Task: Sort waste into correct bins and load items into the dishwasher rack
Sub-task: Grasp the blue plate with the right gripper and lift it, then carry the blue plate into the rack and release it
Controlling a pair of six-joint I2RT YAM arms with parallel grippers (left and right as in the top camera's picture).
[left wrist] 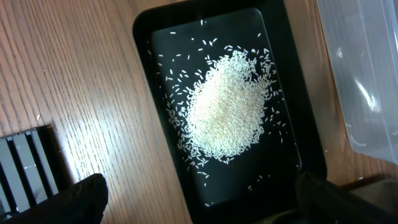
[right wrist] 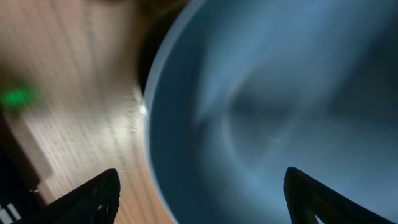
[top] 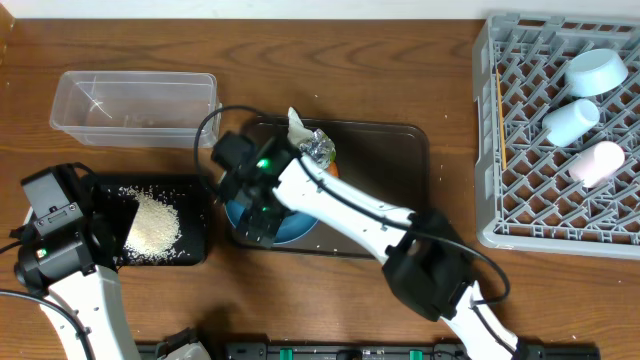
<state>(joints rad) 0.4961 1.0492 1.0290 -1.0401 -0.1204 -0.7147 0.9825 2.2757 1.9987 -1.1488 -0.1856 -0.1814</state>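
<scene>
The wide blue bowl point(top: 296, 228) sits at the front left of the brown tray point(top: 400, 140). My right gripper point(top: 256, 214) hangs open over its left rim. In the right wrist view the gripper point(right wrist: 202, 199) straddles the rim of the bowl point(right wrist: 280, 93), one finger outside and one inside. Behind the bowl lie the crumpled wrapper point(top: 314, 146) and the carrot point(top: 332, 168). Rice point(top: 152, 225) is heaped in the black tray point(top: 195, 200). My left gripper point(left wrist: 199, 202) hovers open and empty above the near end of the black tray point(left wrist: 168, 50) and the rice point(left wrist: 227, 106).
The clear tub point(top: 135, 105) stands empty behind the black tray, and its corner shows in the left wrist view point(left wrist: 367, 74). The grey rack point(top: 530, 200) at the right holds a small light-blue bowl point(top: 597, 70), a pale-blue cup point(top: 570, 122), a pink cup point(top: 597, 163) and chopsticks point(top: 499, 110).
</scene>
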